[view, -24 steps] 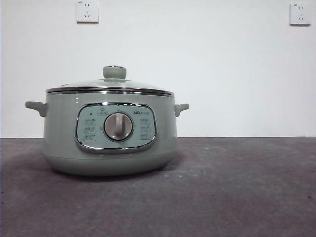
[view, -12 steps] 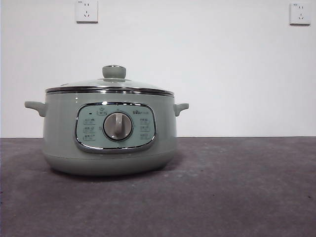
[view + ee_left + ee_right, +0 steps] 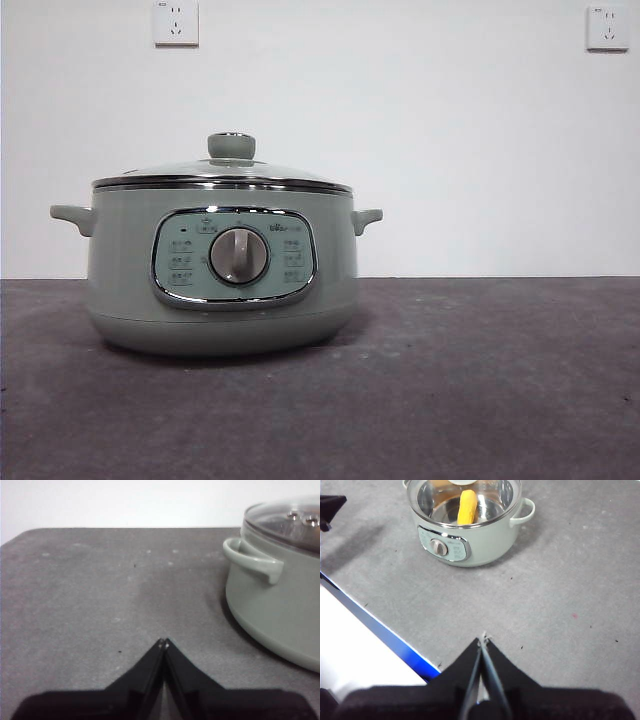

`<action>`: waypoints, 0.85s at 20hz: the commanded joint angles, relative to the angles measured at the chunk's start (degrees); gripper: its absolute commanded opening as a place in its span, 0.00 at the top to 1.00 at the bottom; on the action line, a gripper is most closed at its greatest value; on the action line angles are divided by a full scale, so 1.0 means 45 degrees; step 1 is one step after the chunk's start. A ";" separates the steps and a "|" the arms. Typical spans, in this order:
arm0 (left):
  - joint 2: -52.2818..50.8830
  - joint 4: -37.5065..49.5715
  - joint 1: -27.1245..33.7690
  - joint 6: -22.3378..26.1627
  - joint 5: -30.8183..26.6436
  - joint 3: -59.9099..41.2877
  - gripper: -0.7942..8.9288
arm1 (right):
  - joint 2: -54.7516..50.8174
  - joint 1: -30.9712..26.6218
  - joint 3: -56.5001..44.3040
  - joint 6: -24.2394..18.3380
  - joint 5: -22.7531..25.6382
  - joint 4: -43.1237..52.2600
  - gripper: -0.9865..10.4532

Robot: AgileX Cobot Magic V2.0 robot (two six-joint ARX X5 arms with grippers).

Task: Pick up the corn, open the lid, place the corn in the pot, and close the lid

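Observation:
The sage-green pot [image 3: 220, 275] stands on the grey table, left of centre in the front view, with the glass lid [image 3: 225, 172] seated on its rim. In the right wrist view the pot [image 3: 470, 535] is seen from above, and the yellow corn [image 3: 467, 507] lies inside under the lid [image 3: 465, 500]. My right gripper [image 3: 483, 640] hovers high above the table, well back from the pot, jaws shut and empty. My left gripper [image 3: 164, 643] is low over the table beside the pot [image 3: 275, 600], also shut and empty.
Two wall sockets [image 3: 176, 22] [image 3: 607, 28] sit on the white wall behind. A blue-edged white surface [image 3: 370, 640] borders the table in the right wrist view. The other arm's dark tip [image 3: 330, 507] shows at that view's edge.

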 commanded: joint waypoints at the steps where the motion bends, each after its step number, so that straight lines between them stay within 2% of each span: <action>1: -0.0053 0.0112 0.0044 -0.0393 -0.0029 -0.0126 0.92 | -0.0005 0.0019 -0.0126 0.0097 0.0058 -0.0330 0.91; 17: 0.0097 0.0117 0.0044 -0.0403 -0.0034 -0.0121 0.92 | -0.0010 -0.0049 -0.0126 0.0092 0.0141 -0.0330 0.91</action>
